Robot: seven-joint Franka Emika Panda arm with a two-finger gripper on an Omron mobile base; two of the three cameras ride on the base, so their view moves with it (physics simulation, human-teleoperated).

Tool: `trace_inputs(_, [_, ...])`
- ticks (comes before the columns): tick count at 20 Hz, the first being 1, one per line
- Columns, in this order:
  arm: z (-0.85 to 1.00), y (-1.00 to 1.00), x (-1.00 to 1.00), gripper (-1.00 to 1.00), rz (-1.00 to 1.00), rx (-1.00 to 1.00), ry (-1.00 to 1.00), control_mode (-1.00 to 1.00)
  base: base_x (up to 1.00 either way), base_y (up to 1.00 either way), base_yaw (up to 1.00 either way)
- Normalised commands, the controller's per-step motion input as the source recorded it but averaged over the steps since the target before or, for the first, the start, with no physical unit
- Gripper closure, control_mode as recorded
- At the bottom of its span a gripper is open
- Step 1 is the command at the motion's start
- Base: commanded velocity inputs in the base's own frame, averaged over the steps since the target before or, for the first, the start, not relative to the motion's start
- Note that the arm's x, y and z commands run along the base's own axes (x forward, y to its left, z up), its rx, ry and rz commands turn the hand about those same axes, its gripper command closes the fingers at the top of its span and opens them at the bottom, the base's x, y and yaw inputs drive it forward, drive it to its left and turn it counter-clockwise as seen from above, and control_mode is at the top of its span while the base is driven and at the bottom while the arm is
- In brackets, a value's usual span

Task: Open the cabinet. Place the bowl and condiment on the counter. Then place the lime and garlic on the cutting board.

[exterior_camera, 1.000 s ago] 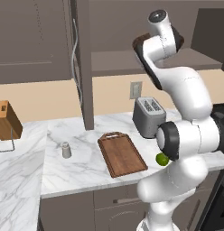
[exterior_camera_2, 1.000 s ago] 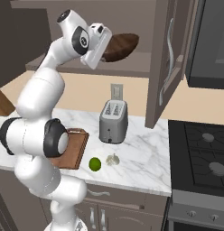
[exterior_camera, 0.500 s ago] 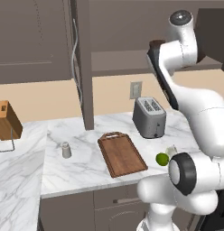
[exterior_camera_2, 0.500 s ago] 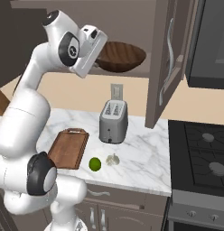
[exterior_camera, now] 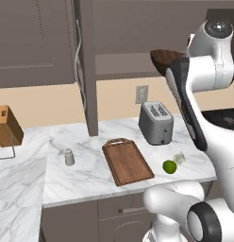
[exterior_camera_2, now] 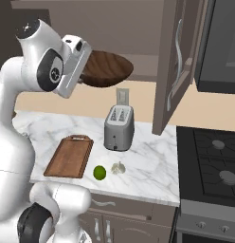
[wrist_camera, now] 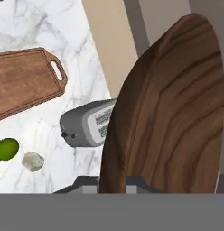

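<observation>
My gripper (exterior_camera_2: 84, 75) is shut on the rim of the dark wooden bowl (exterior_camera_2: 108, 69), holding it tilted in the air above the toaster. In the hand view the bowl (wrist_camera: 170, 108) rises edge-on between the fingertips (wrist_camera: 139, 181). Its rim (exterior_camera: 162, 58) peeks out behind my arm. The cabinet door (exterior_camera_2: 178, 66) stands open. On the marble counter (exterior_camera: 86, 182) the grey condiment shaker (exterior_camera: 69, 157) stands left of the bare cutting board (exterior_camera: 127, 161). Right of the board lie the lime (exterior_camera: 170, 166) and garlic (exterior_camera: 179, 158), side by side.
A silver toaster (exterior_camera_2: 119, 128) stands against the wall under the bowl. A wooden knife block (exterior_camera: 6, 125) sits at the far left of the counter. The second open cabinet door (exterior_camera: 86, 71) hangs over the counter's back. A black stove (exterior_camera_2: 218, 166) lies to the right.
The arm has swung outward from the cabinet and carried the bowl lower, out over the toaster. Things on the counter have not moved.
</observation>
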Motion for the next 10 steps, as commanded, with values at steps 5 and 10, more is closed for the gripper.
trace_inputs(5, [-0.10, 0.59, -1.00, 1.00, 0.42, 0.00, 0.01, -1.00, 0.00, 0.00, 0.00])
trace_inputs(10, [-0.34, 0.37, -0.70, 1.00, 0.35, -0.01, 0.07, -1.00, 0.00, 0.00, 0.00])
